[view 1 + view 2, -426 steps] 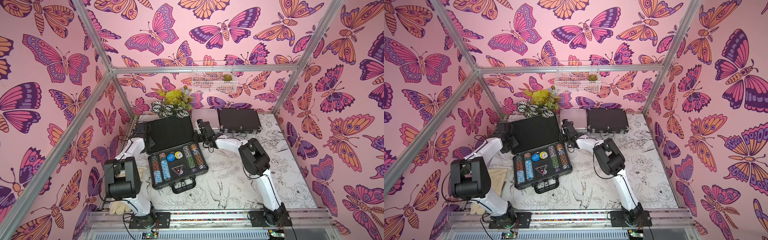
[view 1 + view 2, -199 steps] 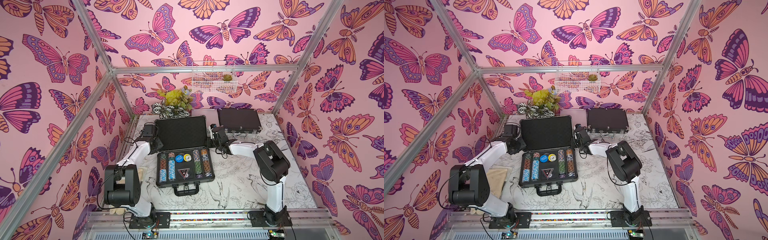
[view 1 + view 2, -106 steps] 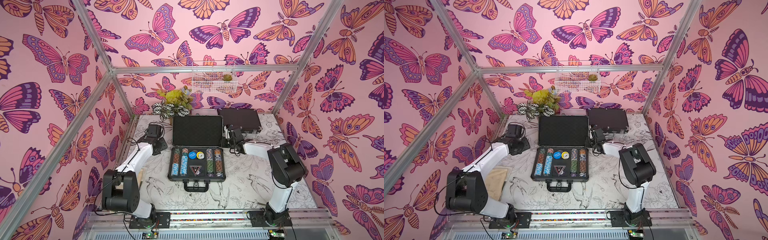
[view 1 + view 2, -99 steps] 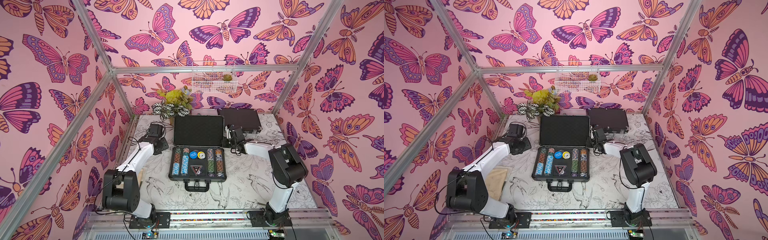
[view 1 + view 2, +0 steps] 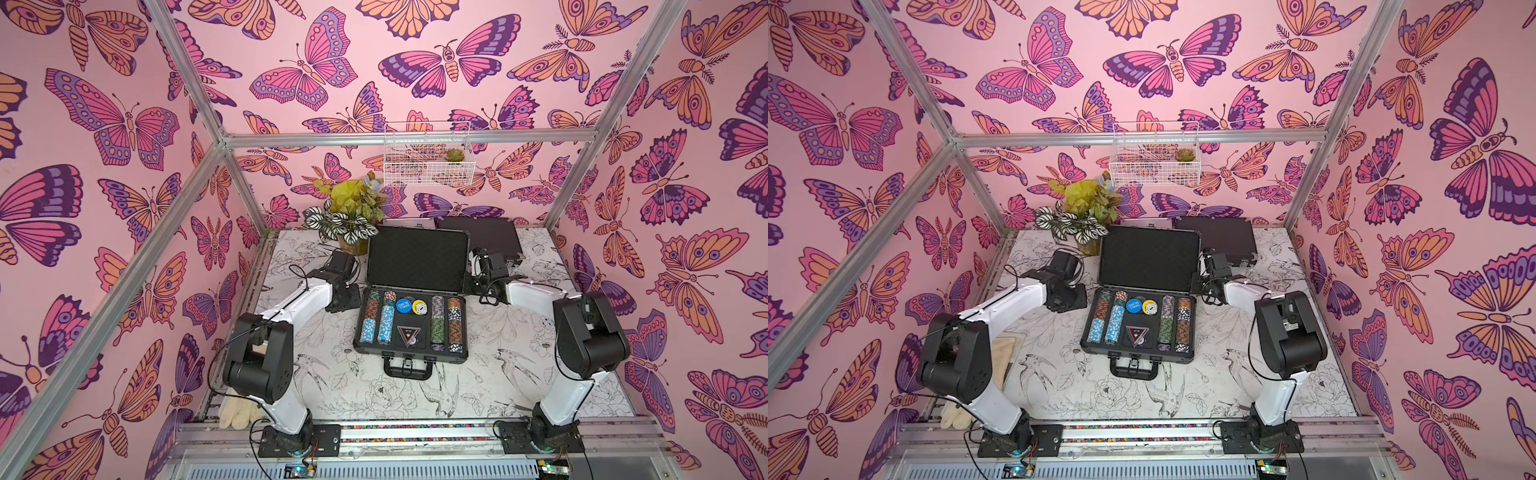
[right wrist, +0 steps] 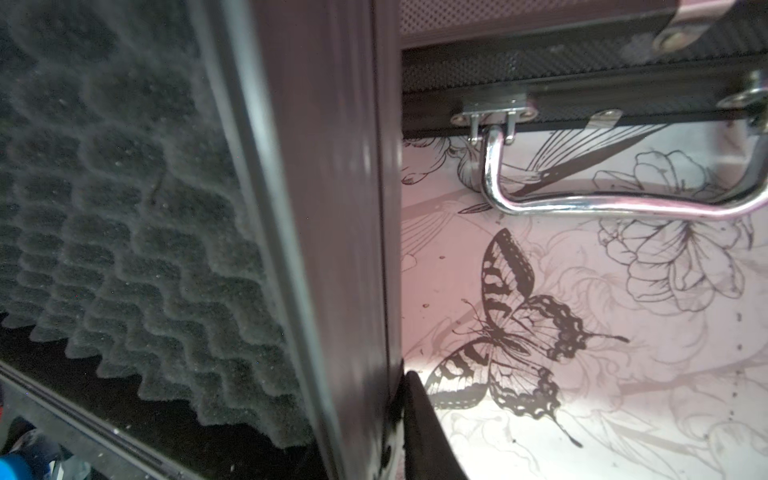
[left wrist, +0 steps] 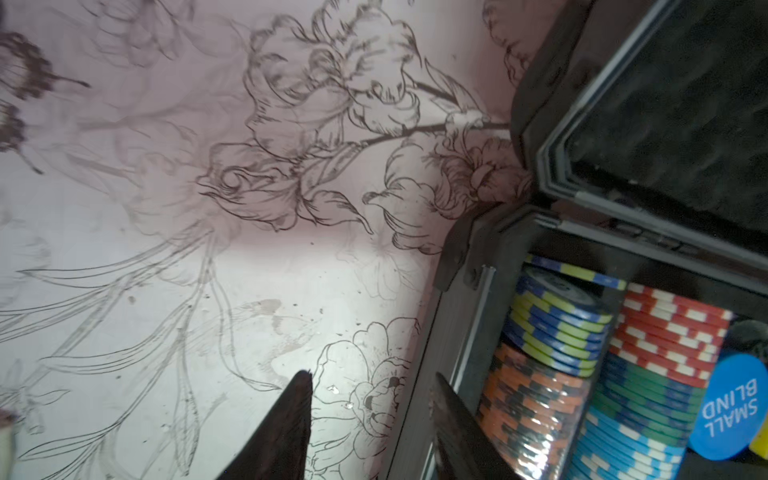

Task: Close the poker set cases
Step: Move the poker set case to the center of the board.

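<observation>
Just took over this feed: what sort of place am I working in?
Likely a staged robot data-collection booth, not a home: butterfly-print walls on an aluminium frame, and two arms bolted to a rail along the table.

Pink walls [image 5: 374, 83], purple-orange butterflies. White table [image 5: 498, 374], black-line flowers. Dark-grey case [image 5: 449, 356], black foam [image 5: 417, 259]; chips [image 5: 385, 328] blue, red, green, orange.

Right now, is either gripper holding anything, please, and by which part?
Right gripper pinches the open grey case's lid at its right rim; left gripper holds nothing.
</observation>
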Tool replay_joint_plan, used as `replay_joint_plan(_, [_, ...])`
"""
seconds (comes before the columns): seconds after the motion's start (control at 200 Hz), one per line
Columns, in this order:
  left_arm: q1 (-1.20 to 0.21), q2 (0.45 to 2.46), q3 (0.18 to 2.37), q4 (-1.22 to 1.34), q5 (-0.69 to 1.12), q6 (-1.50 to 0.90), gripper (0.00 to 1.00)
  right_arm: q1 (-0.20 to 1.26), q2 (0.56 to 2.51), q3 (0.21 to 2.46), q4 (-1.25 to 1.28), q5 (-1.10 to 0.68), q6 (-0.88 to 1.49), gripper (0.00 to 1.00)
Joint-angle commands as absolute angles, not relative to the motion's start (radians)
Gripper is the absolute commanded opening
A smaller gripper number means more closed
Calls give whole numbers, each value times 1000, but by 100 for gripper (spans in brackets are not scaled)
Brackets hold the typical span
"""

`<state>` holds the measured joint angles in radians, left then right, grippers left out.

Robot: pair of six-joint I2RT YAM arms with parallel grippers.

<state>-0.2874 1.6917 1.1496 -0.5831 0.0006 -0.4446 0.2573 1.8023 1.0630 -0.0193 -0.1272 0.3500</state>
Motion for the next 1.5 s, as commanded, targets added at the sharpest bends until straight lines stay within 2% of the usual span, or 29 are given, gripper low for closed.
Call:
replay_joint_plan(0.0, [-288,1743,1138,-587,69,-404,47,237,1757,1121,49,-210,397,20])
replay_joint_plan(0.225, [-294,1695,1100,-548,92,-415,44,237,1735,1111,46,-229,406,24])
replay_joint_plan(0.401, [-293,1648,1080,-559,135,-365,46,238,1729,1118,25,-235,404,40])
replay_joint_plan(0.591, [-295,1643,1085,-587,134,-387,44,237,1714,1123,-2,-234,420,48])
replay_joint_plan(0.726, [-300,1612,1081,-584,159,-367,42,237,1703,1116,0,-247,438,49])
replay_joint_plan(1.147, [-310,1710,1060,-550,191,-372,39,253,1631,1069,-20,-277,471,51])
replay_joint_plan(1.497, [-343,1741,1001,-478,299,-397,30,255,1594,1075,-107,-241,495,53])
